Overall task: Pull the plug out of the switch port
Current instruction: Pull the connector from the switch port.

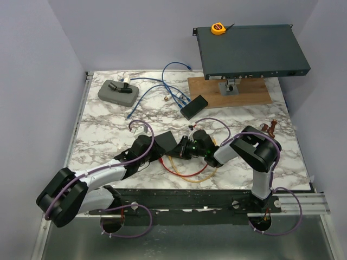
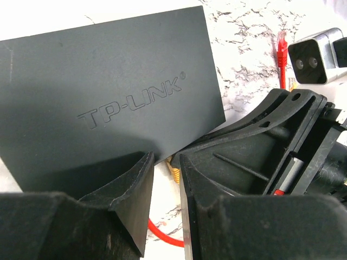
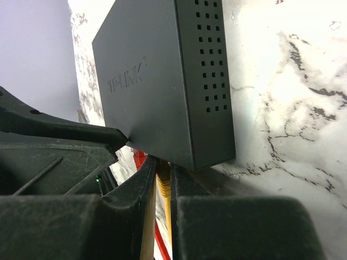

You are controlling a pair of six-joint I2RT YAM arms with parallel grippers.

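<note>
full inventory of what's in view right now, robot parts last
small switch: 1, dark grey, table centre
yellow cable: 1, yellow, plug end at the small switch
red cable: 1, red, looped front centre
rack switch: 1, dark grey, back right, raised
tape measure: 1, yellow, on the rack switch
wooden board: 1, brown, under the rack switch
blue cables: tangle, number unclear, back centre
black box: 1, black, by the board's front left corner
grey block: 1, grey, back left
figurine: 1, brown, right side
table: 1, white marble
left pincer: 1, black, at the small switch, narrow empty gap
right pincer: 1, black, shut on the yellow cable
</note>
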